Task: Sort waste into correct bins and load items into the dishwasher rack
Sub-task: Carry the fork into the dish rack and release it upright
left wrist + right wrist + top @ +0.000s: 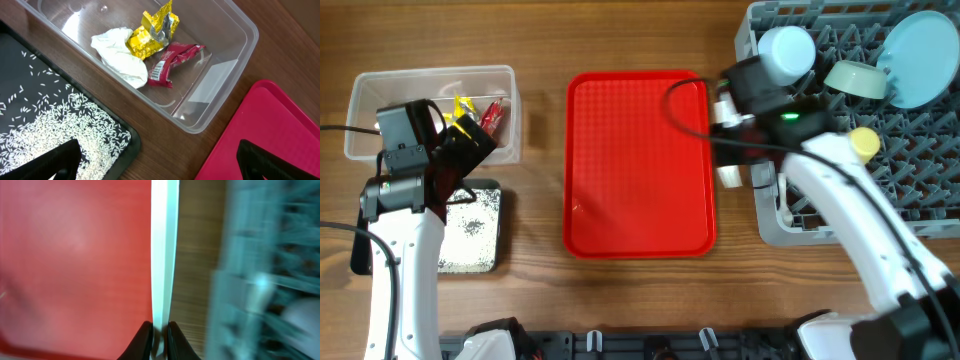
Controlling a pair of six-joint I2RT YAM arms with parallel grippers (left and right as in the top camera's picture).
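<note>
White utensil (165, 255), a blurred thin strip, fork or spoon I cannot tell, is pinched in the right tool (160, 330) along the red tray (640, 150) edge. A narrow bench (195, 280) strip separates it from the dishwasher rack (930, 170). The left tool (160, 162) is spread wide near the clear tub (240, 35) and black tray (15, 75).

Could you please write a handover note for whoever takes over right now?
Left gripper: open, empty, above the clear plastic tub and black rectangular tray.
Right gripper: shut on a thin white plastic utensil, between the flat red tray and the grey pegged dishwasher rack.
Done: yellow foil wrapper, red-and-clear wrapper, white tissue in tub; white crumbs in black tray; white cup, pale green bowl, light blue plate, yellow cup in rack.
Left: rack the utensil; other utensil already in rack, blue bowl not seen.
</note>
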